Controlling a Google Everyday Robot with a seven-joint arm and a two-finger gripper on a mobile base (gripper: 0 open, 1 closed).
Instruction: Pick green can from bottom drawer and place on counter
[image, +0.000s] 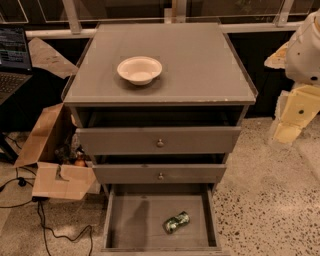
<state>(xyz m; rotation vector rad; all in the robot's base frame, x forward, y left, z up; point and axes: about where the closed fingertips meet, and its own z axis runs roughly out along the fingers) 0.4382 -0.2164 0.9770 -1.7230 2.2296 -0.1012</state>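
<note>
Laptop (11, 55) is sitting open at 9 o'clock of the cabinet (235, 120), screen lit. At 8 o'clock an opened cardboard box (50, 150) is lying on the floor (265, 200), with black cables (45, 220) trailing past it toward 7 o'clock.

Counter (200, 65) is carrying one cream bowl (139, 69), sitting upright at about 8 o'clock from the counter's centre. Top drawer (200, 140) and middle drawer (200, 173) are each standing a little way out.

Bottom drawer (130, 220) is standing pulled well out. Can (176, 222) is lying on its side on that drawer's bare base at 4 o'clock, turned diagonally, near the right wall but apart from it.

Gripper (287, 131) is hanging at 3 o'clock of the cabinet, off its right side, higher than the counter top and well apart from the can. Claw apart or together: apart.
</note>
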